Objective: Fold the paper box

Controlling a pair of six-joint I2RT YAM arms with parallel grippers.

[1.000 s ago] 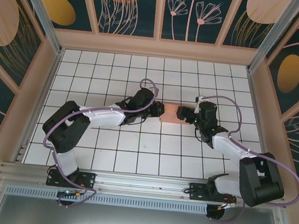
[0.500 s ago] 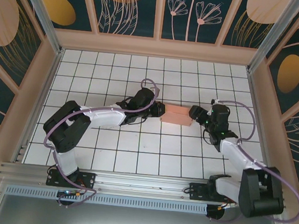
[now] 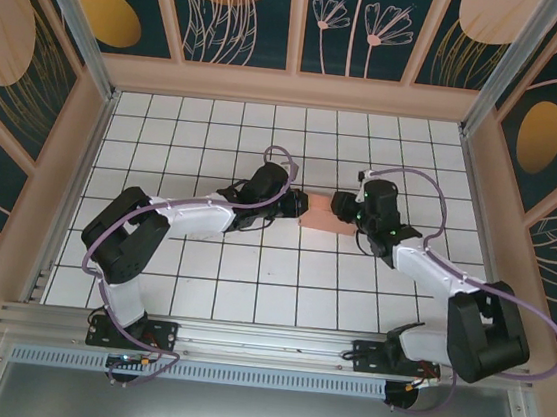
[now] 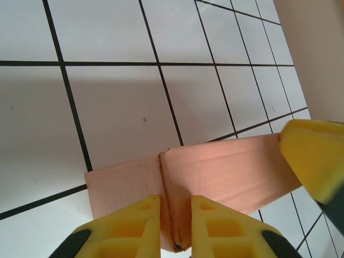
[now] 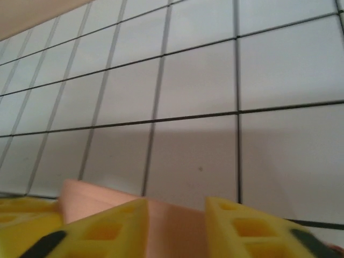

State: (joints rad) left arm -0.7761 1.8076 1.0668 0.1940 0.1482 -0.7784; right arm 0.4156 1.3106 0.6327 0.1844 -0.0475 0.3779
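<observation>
— Starting at our near side, what lies before us?
— The white tiled tabletop [image 3: 252, 266]. Near its middle sits the salmon-pink thin-card paper box [image 3: 320, 213], and we reach it from both ends.
— How is our left gripper [image 4: 174, 200]?
— Narrow. Its yellow fingers [image 4: 129, 226] pinch an upright wall at the box's left end, right by a crease.
— And our right gripper [image 5: 177, 207]?
— It straddles the box's right end. We cannot tell whether it presses the card.

Bright even overhead light; soft grey shadow on worktop [image 4: 118, 113]; right wrist view blurred, right pincer [image 5: 174, 226] defocused.
</observation>
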